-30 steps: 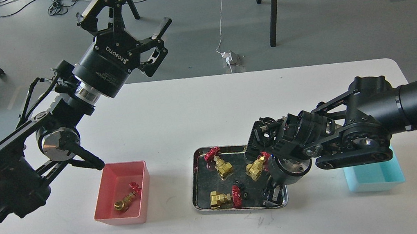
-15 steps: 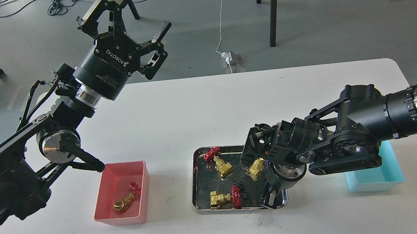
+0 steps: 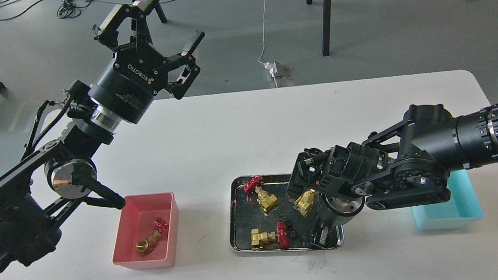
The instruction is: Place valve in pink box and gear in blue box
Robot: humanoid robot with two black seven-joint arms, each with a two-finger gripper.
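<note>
At upper left the left gripper (image 3: 151,23) hovers with fingers spread, while the right gripper (image 3: 320,237), fingers indistinguishable, reaches into the steel tray (image 3: 234,200) at lower centre.

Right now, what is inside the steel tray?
The tray holds three valves and small black gears. The right gripper reaches into its right part and covers whatever lies there.

Right gripper (image 3: 320,237) fingers indistinct in tray (image 3: 236,221), valve (image 3: 305,202) handwheel hidden by wrist, blue box (image 3: 457,215) partly covered by right arm, gears (image 3: 287,226) too small to resolve.
</note>
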